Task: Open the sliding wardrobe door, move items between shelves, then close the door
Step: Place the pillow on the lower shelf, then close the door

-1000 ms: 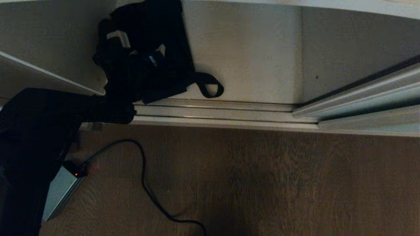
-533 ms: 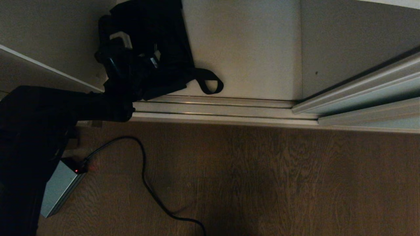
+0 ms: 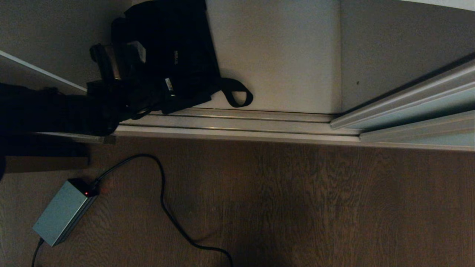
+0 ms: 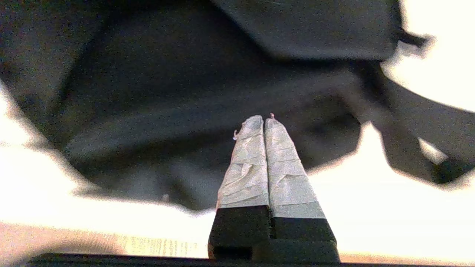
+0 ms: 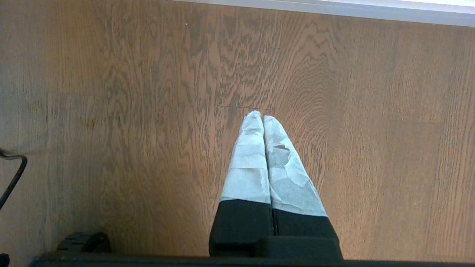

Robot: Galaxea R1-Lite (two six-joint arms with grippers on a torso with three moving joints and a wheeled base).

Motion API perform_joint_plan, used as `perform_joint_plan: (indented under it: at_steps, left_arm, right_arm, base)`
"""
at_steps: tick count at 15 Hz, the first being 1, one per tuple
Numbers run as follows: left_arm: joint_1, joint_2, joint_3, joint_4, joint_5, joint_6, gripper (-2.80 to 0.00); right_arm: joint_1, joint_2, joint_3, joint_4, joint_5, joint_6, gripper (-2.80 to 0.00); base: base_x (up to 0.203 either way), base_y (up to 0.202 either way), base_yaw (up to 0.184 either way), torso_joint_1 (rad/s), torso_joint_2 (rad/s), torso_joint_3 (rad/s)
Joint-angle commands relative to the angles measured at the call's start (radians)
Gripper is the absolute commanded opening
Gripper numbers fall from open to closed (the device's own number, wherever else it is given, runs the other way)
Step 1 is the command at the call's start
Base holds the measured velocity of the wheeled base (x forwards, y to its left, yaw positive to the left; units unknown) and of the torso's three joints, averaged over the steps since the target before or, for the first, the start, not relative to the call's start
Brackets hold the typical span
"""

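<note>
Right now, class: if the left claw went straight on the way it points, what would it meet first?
The black fabric bag: the shut left claw points straight at it, probably very near, though depth is unclear.

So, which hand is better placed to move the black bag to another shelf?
The left hand. Its fingers are shut and sit right at the black bag on the white shelf, though no grip on fabric shows. The right hand hangs shut over the wooden floor, away from the wardrobe.

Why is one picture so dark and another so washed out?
Head view: dim, so the black bag merges with the left arm. Left wrist view: the shelf glares white and the bag's edges blur. Right wrist view: evenly lit floor, sharp grain.
</note>
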Motion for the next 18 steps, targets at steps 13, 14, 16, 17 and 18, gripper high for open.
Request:
perform_joint_plan:
  at_steps: [13,14,16,17,18]
  left_arm:
    - [0.179,-1.353,0.927,0.323,-0.053,0.203,-2.80]
    - [0.187,-1.424,0.994,0.330,-0.068,0.236,-2.80]
    - [0.197,-1.554,1.134,0.337,-0.118,0.286,-2.80]
    - [0.200,-1.614,1.191,0.340,-0.137,0.297,-2.80]
    - [0.201,-1.679,1.245,0.347,-0.149,0.303,-2.80]
  right_arm:
    - [0.000,-0.003,0.000,0.000,0.000,0.001,-2.80]
    - [0.000,-0.003,0.000,0.000,0.000,0.001,-2.80]
    - [0.000,-0.003,0.000,0.000,-0.001,0.000,-2.80]
    - [0.000,-0.003,0.000,0.000,0.000,0.001,-2.80]
    - [0.000,-0.003,0.000,0.000,-0.001,0.000,-2.80]
  base:
    - [0.000,0.000,0.000,0.000,0.00,0.000]
    - [0.000,0.000,0.000,0.000,0.00,0.000]
    - [0.000,0.000,0.000,0.000,0.00,0.000]
    - [0.000,0.000,0.000,0.000,0.00,0.000]
    - [0.000,0.000,0.000,0.000,0.00,0.000]
